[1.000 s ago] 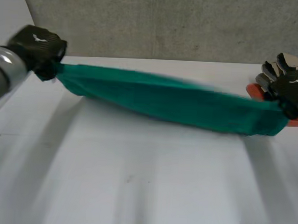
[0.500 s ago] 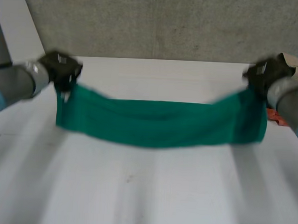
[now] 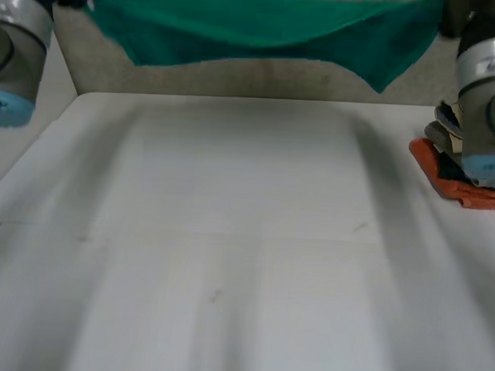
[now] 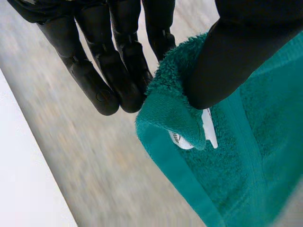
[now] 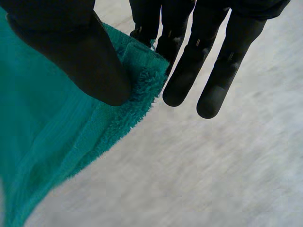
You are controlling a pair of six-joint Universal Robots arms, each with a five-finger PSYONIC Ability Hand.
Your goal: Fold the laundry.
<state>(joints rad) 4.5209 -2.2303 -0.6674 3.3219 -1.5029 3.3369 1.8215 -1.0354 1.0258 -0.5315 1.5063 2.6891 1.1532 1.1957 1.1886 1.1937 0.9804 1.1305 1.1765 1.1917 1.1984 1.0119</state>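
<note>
Hanging high above the tabletop (image 3: pixel 245 235), the green towel (image 3: pixel 256 24) is spread between the raised arms. Left hand (image 4: pixel 236 56) and right hand (image 5: pixel 71 52) each pinch a top corner, thumb against fingers (image 4: pixel 118 61). Likely step: opening it out. Next, lower it flat, keeping tension even.

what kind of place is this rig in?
Likely a lab or test cell, not a home: a plain white table, a grey concrete-looking wall, and two robot arms holding a green towel up over the table.
</note>
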